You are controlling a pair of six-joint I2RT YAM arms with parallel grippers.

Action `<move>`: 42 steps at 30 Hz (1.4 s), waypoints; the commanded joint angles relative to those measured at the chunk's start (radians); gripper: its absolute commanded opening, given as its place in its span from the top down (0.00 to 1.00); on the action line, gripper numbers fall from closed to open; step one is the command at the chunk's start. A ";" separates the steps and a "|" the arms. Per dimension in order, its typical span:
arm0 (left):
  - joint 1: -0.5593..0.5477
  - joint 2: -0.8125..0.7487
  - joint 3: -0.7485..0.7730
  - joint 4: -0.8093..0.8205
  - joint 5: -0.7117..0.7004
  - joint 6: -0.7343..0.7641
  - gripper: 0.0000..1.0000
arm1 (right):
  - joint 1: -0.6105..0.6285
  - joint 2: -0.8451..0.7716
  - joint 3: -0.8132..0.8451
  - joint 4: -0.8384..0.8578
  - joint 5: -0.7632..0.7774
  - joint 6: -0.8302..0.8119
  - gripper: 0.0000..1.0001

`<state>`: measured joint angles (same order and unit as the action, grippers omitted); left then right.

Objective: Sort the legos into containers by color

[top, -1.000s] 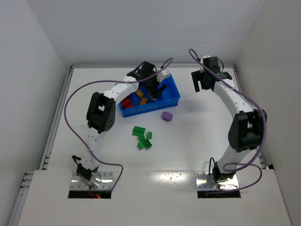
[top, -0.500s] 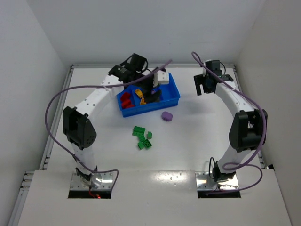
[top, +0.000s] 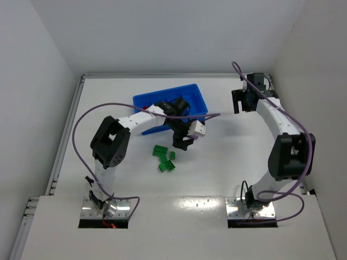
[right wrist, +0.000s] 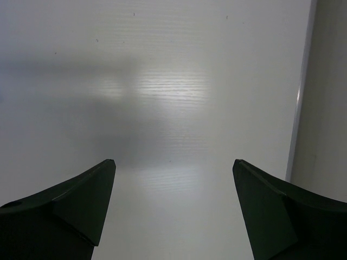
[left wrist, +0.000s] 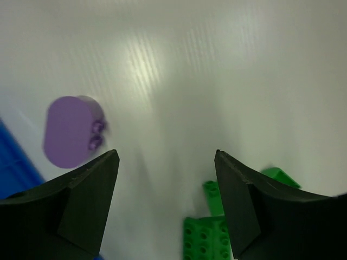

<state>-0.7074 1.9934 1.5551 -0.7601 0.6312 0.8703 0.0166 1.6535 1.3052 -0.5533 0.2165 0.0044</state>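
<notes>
The blue tray with the containers stands at the back centre, much of it covered by my left arm. Just in front of it my left gripper points down at the table, open and holding nothing. In the left wrist view the gripper hovers over bare table, with a purple lego beyond its left finger and green legos by its right finger. Several green legos lie clustered on the table. My right gripper is open and empty at the far right; in its own view the gripper frames only bare table.
White walls close in the table on three sides. A raised rim runs along the table's right edge near the right gripper. A corner of the blue tray shows at the left of the left wrist view.
My left arm swung from above the tray to the table in front of it, near the purple and green legos, its jaws slightly narrower. The right arm drew back toward the right wall.
</notes>
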 commanded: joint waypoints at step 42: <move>0.034 -0.016 0.097 0.197 0.014 -0.190 0.87 | -0.058 -0.035 0.008 -0.019 -0.092 0.009 0.10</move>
<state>-0.6846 2.1555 1.6409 -0.5842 0.5522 0.7811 -0.0540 1.6176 1.2686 -0.5850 0.1482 0.0044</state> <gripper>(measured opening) 0.420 0.902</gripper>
